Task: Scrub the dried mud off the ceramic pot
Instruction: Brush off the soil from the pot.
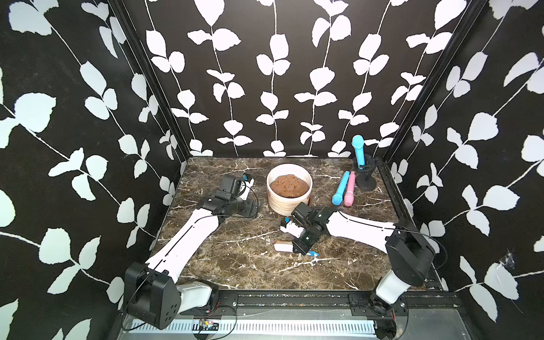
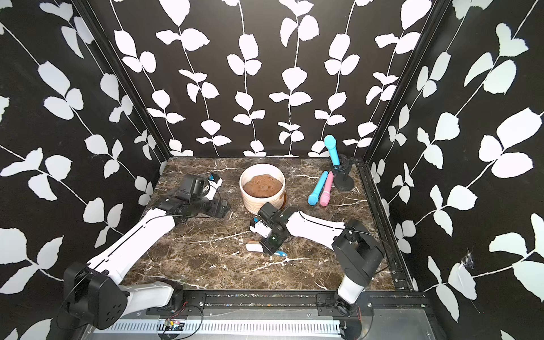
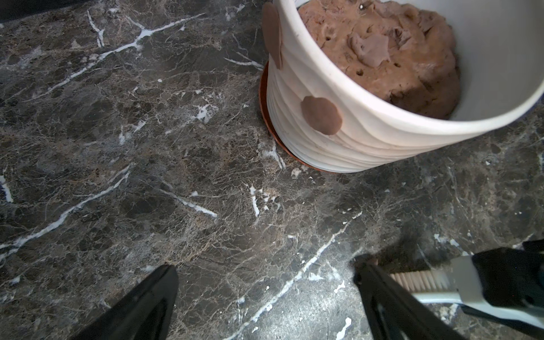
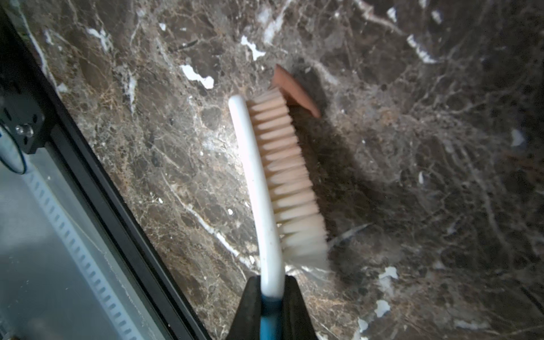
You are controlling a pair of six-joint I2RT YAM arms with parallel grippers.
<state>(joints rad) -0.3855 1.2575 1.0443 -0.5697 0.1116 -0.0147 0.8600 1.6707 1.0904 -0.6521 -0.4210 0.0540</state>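
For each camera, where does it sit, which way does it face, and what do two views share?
Both top views: high at the near edge of the table, facing down toward the back wall; left arm and right arm show.
Left wrist: on the left arm, facing past the open left gripper at the ceramic pot and dried mud.
Right wrist: on the right arm, facing down at the table along the brush; the right gripper is shut on it.
Shared: left wrist and top views show pot and brush.

Your right gripper (image 4: 272, 297) clamps the white-backed brush (image 4: 259, 176) by its handle above the marble tabletop (image 4: 426, 147). A flat dried mud patch (image 4: 295, 89) sits beside the bristle tip.
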